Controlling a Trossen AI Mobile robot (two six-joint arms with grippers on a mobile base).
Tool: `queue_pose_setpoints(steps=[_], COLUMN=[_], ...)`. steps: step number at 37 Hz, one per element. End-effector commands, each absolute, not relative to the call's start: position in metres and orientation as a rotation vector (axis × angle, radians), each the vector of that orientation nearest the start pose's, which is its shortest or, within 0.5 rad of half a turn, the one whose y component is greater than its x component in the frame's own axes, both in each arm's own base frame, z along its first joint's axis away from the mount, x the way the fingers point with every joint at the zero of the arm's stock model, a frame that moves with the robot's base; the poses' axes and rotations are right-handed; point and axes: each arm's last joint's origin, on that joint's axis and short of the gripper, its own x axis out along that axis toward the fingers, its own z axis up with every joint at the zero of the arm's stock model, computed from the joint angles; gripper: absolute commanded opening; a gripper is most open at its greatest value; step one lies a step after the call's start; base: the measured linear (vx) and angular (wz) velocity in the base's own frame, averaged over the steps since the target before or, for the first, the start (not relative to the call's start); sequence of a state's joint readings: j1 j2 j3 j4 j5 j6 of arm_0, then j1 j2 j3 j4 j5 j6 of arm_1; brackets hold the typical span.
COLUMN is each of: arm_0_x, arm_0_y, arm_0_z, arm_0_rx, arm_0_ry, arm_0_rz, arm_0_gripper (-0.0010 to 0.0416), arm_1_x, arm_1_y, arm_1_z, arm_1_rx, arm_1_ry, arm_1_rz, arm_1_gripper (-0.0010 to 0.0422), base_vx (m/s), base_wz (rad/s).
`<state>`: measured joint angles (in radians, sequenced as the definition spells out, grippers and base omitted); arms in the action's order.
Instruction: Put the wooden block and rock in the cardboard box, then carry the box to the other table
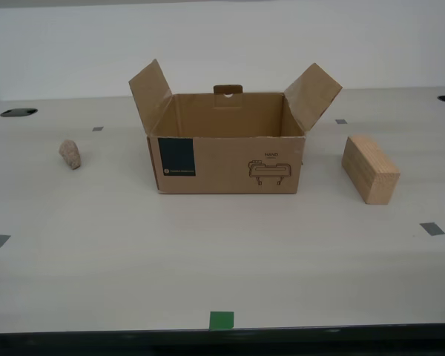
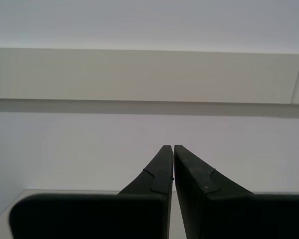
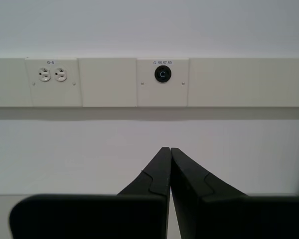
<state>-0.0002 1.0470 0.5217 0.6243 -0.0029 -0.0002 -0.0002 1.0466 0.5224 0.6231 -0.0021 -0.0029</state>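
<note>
In the exterior view the cardboard box (image 1: 227,152) stands open in the middle of the beige table, side flaps raised, teal label and line drawing on its front. The rock (image 1: 71,154) lies on the table toward the exterior view's left of the box. The wooden block (image 1: 369,168) rests toward the exterior view's right of it. Neither arm appears in the exterior view. My first gripper (image 3: 170,148) is shut with nothing in it, facing a white wall. My second gripper (image 2: 173,146) is likewise shut and empty, pointing at a wall. The other table is out of view.
The beige table (image 1: 222,259) carries grey tape squares (image 1: 432,228) and a green tape mark (image 1: 222,320) at its front edge. A dark cable hole (image 1: 18,112) sits at the back on the exterior view's left. A wall panel with outlets (image 3: 52,74) faces the first wrist camera.
</note>
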Motion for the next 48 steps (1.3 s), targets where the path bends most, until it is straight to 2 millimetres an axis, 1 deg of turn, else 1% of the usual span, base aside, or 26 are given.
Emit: queue_pose_setpoints(steps=[1,48], arm_0_x=[0.2263,0.2262], arm_0_y=[0.0002,0.0003], arm_0_z=[0.271,0.2709], arm_0_rx=[0.0,0.0], arm_0_ry=[-0.099,-0.097], arm_0_rz=[0.003,0.003], arm_0_gripper=[0.0,0.0], arm_1_x=[0.2264,0.2265], arm_1_y=[0.0,0.0], arm_1_z=[0.2709,0.2706], arm_1_rx=[-0.003,-0.003], arm_1_ry=[-0.097,-0.092], arm_1_rz=[0.002,0.002], arm_1_gripper=[0.0,0.0], base_vx=[0.0,0.0], base_wz=[0.041,0.004])
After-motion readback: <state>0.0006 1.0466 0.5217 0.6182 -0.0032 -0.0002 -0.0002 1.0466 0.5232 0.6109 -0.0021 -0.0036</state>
